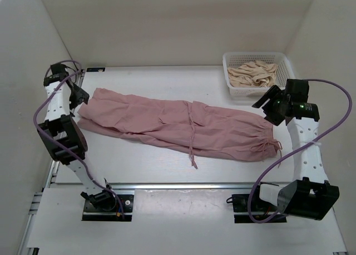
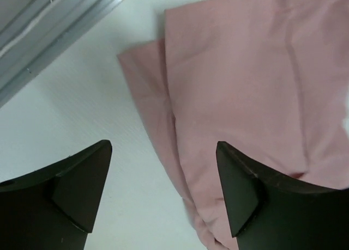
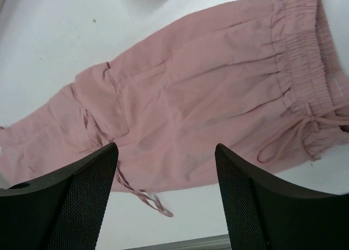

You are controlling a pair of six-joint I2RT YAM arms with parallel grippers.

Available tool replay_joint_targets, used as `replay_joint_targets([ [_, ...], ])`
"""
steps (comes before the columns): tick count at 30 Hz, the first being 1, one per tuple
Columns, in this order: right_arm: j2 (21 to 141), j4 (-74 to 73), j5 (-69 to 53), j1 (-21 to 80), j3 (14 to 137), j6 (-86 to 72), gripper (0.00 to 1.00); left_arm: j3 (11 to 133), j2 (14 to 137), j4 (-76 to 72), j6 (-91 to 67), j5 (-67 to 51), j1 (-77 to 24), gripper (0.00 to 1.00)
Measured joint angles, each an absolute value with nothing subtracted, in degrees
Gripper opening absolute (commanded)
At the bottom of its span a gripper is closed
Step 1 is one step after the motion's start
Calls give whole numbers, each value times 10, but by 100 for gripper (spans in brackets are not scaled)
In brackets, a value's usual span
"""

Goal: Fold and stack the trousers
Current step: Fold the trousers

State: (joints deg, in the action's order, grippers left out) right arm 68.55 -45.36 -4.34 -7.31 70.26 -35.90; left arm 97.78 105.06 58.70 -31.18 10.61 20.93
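One pair of dusty-pink trousers [image 1: 178, 124] laid flat lengthwise across the table [image 1: 144, 166], one end by each arm; white basket [image 1: 240, 94] w/ beige cloth [image 1: 253, 74] back right. Left wrist cam: left gripper [image 2: 163, 190] jaws spread wide, over the trousers' layered edge. Right wrist cam: right gripper [image 3: 166, 190] jaws also apart, nothing btwn them, above the gathered end w/ tied cord [image 3: 312, 117]

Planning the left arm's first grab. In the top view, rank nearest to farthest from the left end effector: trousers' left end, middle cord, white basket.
1. The trousers' left end, right beside the left end effector.
2. The middle cord, at the table's centre.
3. The white basket, in the far right corner.
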Motion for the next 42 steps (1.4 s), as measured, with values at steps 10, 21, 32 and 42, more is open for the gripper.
replay_joint_targets([
  [10,687,-502,-31,-73,703,-319,83,949,1157,562,-322,73,232,89],
  [21,687,-510,-17,-73,702,-315,83,962,1246,536,-346,47,250,82],
  [32,686,-513,-19,-73,685,-317,83,996,1267,521,-347,21,244,10],
  [42,653,-513,-27,-73,683,-326,83,999,1112,525,-278,55,153,10],
])
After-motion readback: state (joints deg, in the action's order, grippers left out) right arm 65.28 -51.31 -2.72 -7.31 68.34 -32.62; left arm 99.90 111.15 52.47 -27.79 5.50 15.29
